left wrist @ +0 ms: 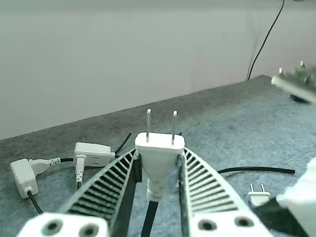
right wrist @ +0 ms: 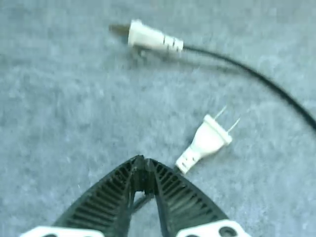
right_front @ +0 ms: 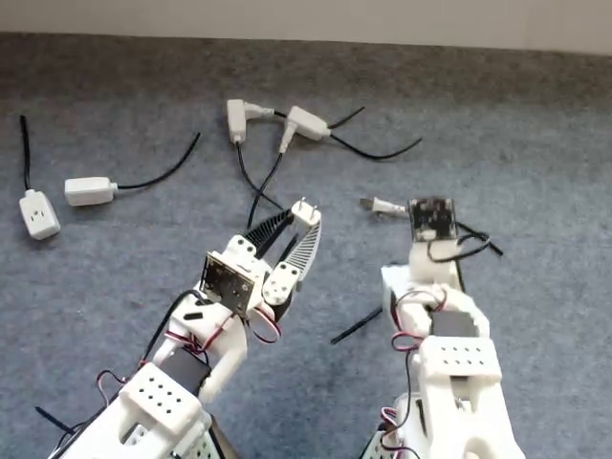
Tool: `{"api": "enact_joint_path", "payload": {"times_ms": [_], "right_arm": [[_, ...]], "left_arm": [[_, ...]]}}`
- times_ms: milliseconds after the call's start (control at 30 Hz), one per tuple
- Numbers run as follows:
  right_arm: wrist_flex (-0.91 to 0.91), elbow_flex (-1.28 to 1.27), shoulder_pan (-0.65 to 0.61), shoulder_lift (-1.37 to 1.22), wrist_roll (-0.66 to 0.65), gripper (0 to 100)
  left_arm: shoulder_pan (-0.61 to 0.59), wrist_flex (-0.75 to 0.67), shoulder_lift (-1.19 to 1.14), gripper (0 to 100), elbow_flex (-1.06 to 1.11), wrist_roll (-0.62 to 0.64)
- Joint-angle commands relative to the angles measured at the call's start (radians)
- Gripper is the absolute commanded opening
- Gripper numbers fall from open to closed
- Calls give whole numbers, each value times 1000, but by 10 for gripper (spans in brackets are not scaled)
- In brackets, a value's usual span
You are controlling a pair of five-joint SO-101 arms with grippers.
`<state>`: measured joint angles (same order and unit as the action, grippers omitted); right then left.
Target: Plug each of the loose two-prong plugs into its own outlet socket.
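Grey tabletop carpet: our left jaws clamp the held plug (right_front: 306, 214), prongs aimed up-frame; our right jaws, pressed together, sit left of the loose plug (right_front: 382, 206).

Two-prong plugs: three. First plug (right_front: 305, 212) raised off the table (right_front: 535, 115); second plug (right wrist: 207, 139) and third plug (right wrist: 153, 37) near its middle. White socket blocks on cords: four. Block one (right_front: 38, 214) and block two (right_front: 89, 190) by the left edge; block three (right_front: 236, 120) and block four (right_front: 308, 123) by the far edge.
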<state>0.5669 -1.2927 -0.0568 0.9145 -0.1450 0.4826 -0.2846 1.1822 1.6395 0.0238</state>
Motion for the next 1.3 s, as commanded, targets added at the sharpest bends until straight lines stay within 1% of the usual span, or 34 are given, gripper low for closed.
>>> {"api": "enact_joint_path", "payload": {"times_ms": [0, 200, 300, 367, 433, 567, 667, 800, 900, 967, 1100, 1267], "right_arm": [[71, 248, -8, 15, -5, 6], [323, 688, -13, 15, -3, 6], [453, 874, -73, 15, -3, 6], [555, 974, -154, 16, -3, 6], [645, 1050, -263, 16, -3, 6], [728, 1109, -452, 16, -9, 6], [710, 1050, -527, 15, -25, 6], [645, 923, -601, 16, -157, 6], [595, 839, -670, 30, -201, 6], [535, 765, -693, 62, -218, 6], [404, 618, -680, 148, -264, 6], [220, 466, -572, 157, -285, 6]], "left_arm": [[13, -28, 16, 6, 2, 0], [18, -28, 16, 6, -4, 2], [18, -28, 16, 6, -4, 2], [18, -28, 16, 6, -4, 3], [18, -28, 16, 6, -4, 3], [18, -28, 16, 6, -4, 3], [19, -28, 16, 6, -5, 3], [19, -29, 16, 6, -7, 3], [35, -29, 16, 6, -12, 0], [45, -29, 16, 6, -12, 0], [51, -29, 18, 6, -12, 0], [58, -29, 18, 6, -12, 5]]}}
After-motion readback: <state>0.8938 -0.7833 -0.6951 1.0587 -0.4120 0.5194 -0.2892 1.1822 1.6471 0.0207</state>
